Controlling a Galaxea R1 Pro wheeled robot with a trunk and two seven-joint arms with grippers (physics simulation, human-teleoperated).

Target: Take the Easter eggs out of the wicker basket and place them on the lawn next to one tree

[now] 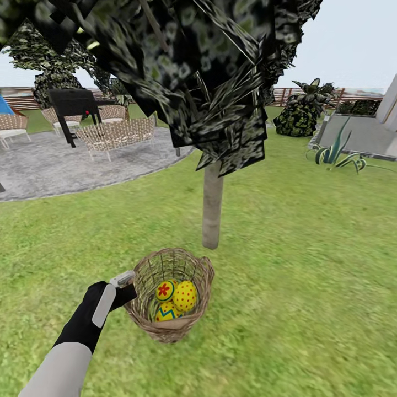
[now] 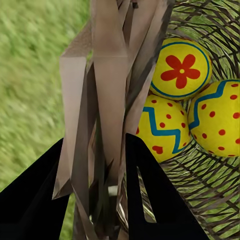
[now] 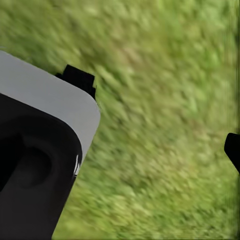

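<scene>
The wicker basket point(image 1: 144, 268) sits low over the lawn point(image 1: 309, 275), just in front of the tree's pale trunk point(image 1: 212, 207). All three Easter eggs lie inside it: a flower egg point(image 1: 165, 290), a dotted egg point(image 1: 186, 296) and a zigzag egg point(image 1: 165, 313). My left gripper point(image 1: 128, 282) is shut on the basket's near-left rim. In the left wrist view its black fingers point(image 2: 150, 190) straddle the woven wall point(image 2: 107, 75), with the eggs point(image 2: 181, 69) close beyond. In the right wrist view my right gripper point(image 3: 155, 112) hangs open over bare grass, holding nothing.
The tree's dark canopy point(image 1: 198, 71) hangs low over the trunk. A grey paved patch point(image 1: 49, 171) with wicker chairs point(image 1: 118, 135) and a black grill point(image 1: 74, 105) lies back left. A bush point(image 1: 300, 113), a spiky plant point(image 1: 336, 154) and a grey slab point(image 1: 361, 135) stand back right.
</scene>
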